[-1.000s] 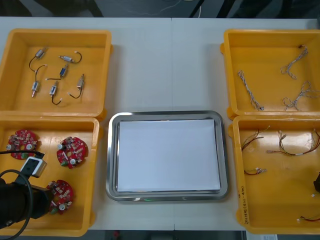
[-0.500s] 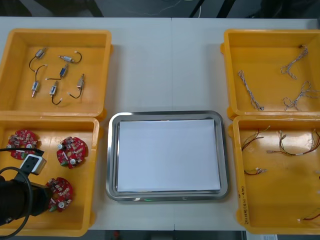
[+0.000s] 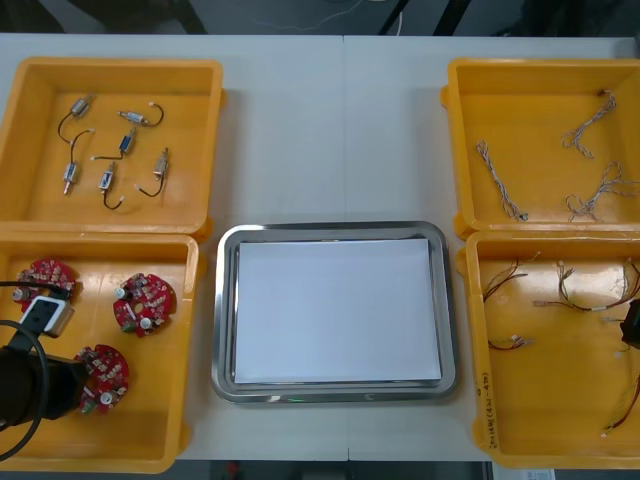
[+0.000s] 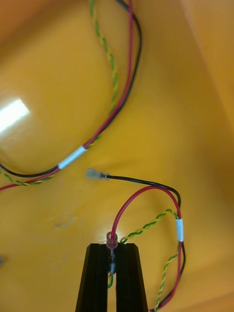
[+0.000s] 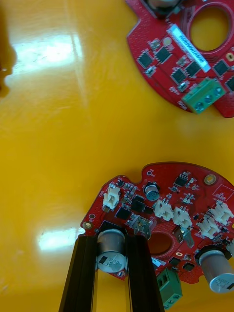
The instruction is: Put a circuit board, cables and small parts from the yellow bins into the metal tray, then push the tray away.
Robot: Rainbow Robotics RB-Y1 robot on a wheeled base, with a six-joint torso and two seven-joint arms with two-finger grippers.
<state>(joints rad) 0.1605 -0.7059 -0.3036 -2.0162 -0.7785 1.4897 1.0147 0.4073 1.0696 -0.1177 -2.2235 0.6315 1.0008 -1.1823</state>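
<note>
- Circuit board [image 5: 161, 224], 8 o'clock of metal tray [image 3: 225, 300]: left gripper [image 5: 112, 240] grasps just its silver can [image 5: 111, 254]; may twist free.
- Right gripper [image 4: 112, 247] pinches a cable [image 4: 179, 229] tip; could slip.

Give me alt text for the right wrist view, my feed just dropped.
The right gripper has its black fingers shut on the end of a red and yellow cable, which loops out over the yellow bin's floor. A second, longer cable curves across the floor beyond it, clear of the gripper.
</note>
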